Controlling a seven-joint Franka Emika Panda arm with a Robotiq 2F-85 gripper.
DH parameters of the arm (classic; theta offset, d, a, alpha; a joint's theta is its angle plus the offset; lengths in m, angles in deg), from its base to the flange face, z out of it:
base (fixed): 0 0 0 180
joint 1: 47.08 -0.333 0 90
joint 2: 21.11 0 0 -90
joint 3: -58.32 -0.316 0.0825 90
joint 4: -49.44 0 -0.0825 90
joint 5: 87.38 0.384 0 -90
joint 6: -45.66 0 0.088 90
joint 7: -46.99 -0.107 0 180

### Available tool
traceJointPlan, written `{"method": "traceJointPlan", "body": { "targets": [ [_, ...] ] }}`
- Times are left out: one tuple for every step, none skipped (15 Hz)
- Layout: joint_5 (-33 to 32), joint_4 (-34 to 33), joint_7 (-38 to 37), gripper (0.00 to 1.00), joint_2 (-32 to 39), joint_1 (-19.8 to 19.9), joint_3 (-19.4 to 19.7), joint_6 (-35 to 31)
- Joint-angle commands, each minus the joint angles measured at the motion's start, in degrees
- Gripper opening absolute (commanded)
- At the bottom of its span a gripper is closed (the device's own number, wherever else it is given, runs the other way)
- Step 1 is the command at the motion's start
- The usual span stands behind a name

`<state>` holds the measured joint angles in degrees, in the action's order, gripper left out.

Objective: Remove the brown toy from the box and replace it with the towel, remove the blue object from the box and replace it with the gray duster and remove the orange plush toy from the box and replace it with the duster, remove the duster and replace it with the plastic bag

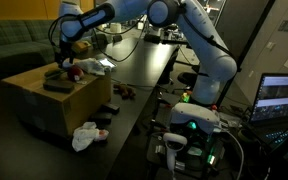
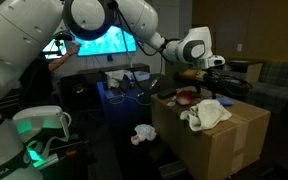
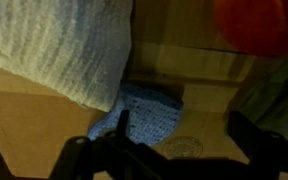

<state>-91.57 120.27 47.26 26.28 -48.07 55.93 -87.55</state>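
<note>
Wrist view, left to right: towel (image 3: 54, 50), blue knitted object (image 3: 149, 112), orange plush toy (image 3: 259, 25) at top corner, all on the box (image 3: 209, 75) cardboard. Gripper (image 3: 174, 150) jaws spread wide, nothing between them. In an exterior view, gray duster (image 1: 59, 85) lies on box top; plastic bag (image 1: 86, 135) beside box, lower.

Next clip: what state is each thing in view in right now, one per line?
tool: open, empty, above the box.
box: upright, things lying on top.
towel: crumpled, on the box.
orange plush toy: on the box, not gripped.
gray duster: flat on the box.
plastic bag: crumpled, off the box, on the dark surface beside it.
laptop: screen lit.
</note>
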Motion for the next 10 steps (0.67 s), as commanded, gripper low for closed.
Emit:
{"method": "traceJointPlan", "body": {
  "targets": [
    [2.3,-4.8,-0.1,1.00,2.6,0.1,0.2,2.5],
    [2.4,-5.3,-0.2,1.00,3.0,0.1,0.3,2.7],
    [2.6,-5.7,-0.1,1.00,3.4,0.2,0.3,2.9],
    [2.7,-6.3,0.0,1.00,3.9,0.3,0.2,3.2],
    [2.9,-6.8,0.1,1.00,4.2,0.4,0.1,3.6],
    [3.0,-7.4,0.1,1.00,4.7,0.5,0.1,3.8],
    [3.0,-8.1,0.2,1.00,5.2,0.5,0.0,4.3],
    [3.1,-8.8,0.3,1.00,5.7,0.6,0.0,4.9],
    [3.1,-9.4,0.3,1.00,6.2,0.6,0.0,5.2],
    [3.1,-9.9,0.2,1.00,6.6,0.6,0.1,5.7]
  ]
}}
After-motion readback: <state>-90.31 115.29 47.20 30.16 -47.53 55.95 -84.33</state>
